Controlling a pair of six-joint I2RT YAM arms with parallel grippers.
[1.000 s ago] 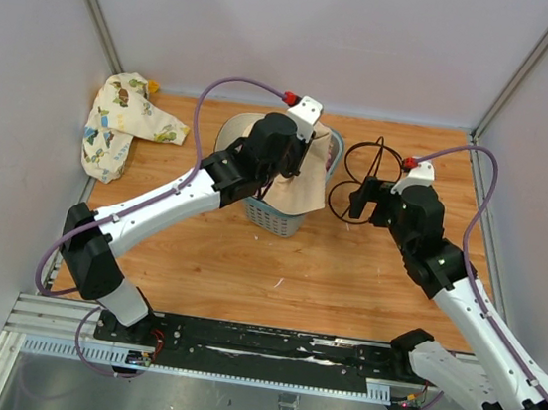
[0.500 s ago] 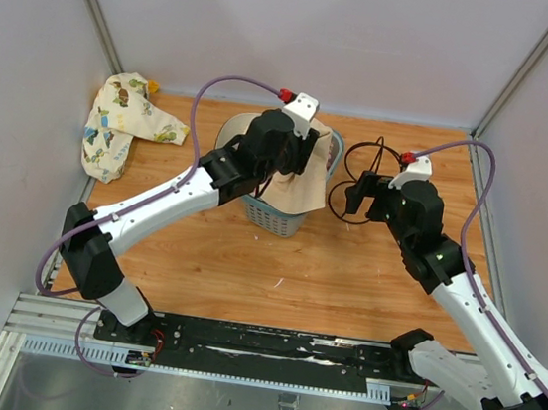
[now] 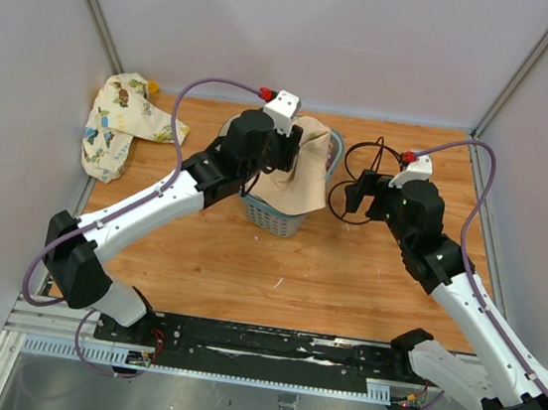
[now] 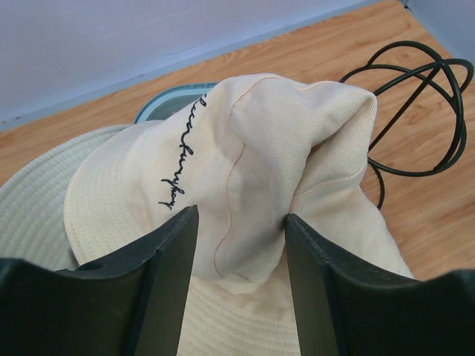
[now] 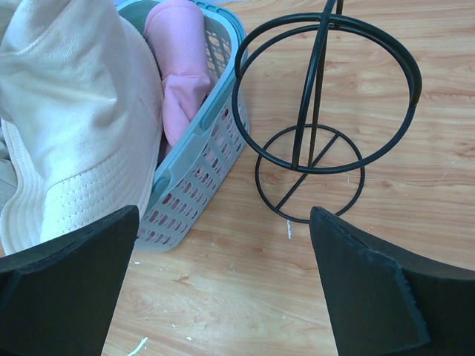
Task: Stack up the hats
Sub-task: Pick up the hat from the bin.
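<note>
Just unreadable cursive point(image 4: 180, 159) on beige hat point(image 4: 260, 163)

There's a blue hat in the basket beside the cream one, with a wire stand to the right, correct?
No, it's a pink hat, not a blue one; the right wrist view shows it beside the cream hat in the basket. The wire stand does sit to the right.

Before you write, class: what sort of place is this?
Probably a robotics lab test cell: a left arm and right arm bolted to a metal rail, a wooden tabletop boxed in by plain panels.
</note>
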